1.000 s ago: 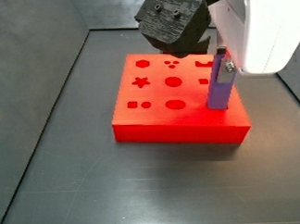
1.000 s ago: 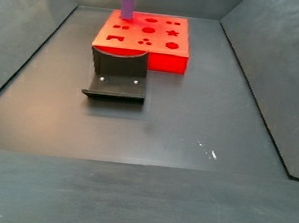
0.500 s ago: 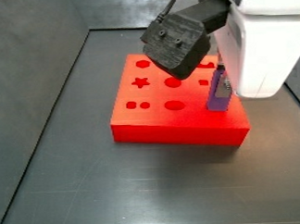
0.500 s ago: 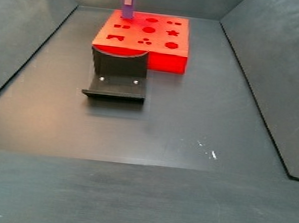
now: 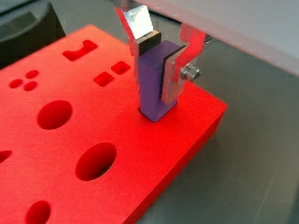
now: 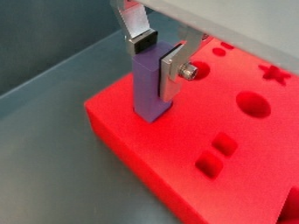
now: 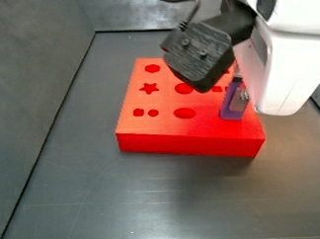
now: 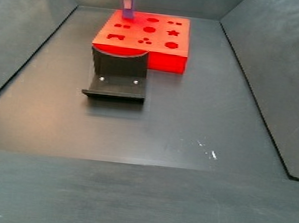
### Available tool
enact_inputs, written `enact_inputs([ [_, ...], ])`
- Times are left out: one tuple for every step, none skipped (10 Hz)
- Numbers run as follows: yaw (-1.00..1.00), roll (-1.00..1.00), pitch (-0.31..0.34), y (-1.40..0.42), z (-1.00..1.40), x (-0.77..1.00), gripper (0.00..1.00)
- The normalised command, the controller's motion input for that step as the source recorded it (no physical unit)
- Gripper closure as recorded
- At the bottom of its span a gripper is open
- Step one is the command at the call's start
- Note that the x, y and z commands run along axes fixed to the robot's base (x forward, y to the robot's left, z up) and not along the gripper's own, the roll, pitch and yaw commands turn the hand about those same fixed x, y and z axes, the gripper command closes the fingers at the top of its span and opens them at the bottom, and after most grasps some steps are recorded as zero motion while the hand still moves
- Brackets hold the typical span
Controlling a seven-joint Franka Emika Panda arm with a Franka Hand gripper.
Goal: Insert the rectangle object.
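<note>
The long blue-purple rectangle object (image 5: pixel 156 83) now stands lower in its corner slot of the flat red block (image 5: pixel 82 131), clenched by the gripper (image 5: pixel 165 54), so insertion seems nearly complete.

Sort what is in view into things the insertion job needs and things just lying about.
Needed:
- rectangle object, upright, lower end in a hole near the red block's corner
- red block with shaped holes
- gripper, its fingers on either side of the bar

Lying about:
- fixture, on the floor in front of the block
</note>
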Motion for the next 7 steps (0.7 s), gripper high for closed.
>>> enact_inputs([
  [-0.07, -0.18, 0.154, 0.25, -0.49, 0.59, 1.0],
  [-0.04, -0.14, 0.223, 0.13, -0.63, 0.53, 1.0],
  [0.0, -0.16, 0.287, 0.05, -0.49, 0.73, 1.0],
  [0.01, -0.19, 0.296, 0.0, -0.42, 0.8, 1.0],
  [0.0, -0.11, 0.171, 0.0, -0.33, 0.3, 1.0],
  [0.0, 0.01, 0.0, 0.0, 0.0, 0.0, 1.0],
  [0.0, 0.01, 0.0, 0.0, 0.0, 0.0, 1.0],
])
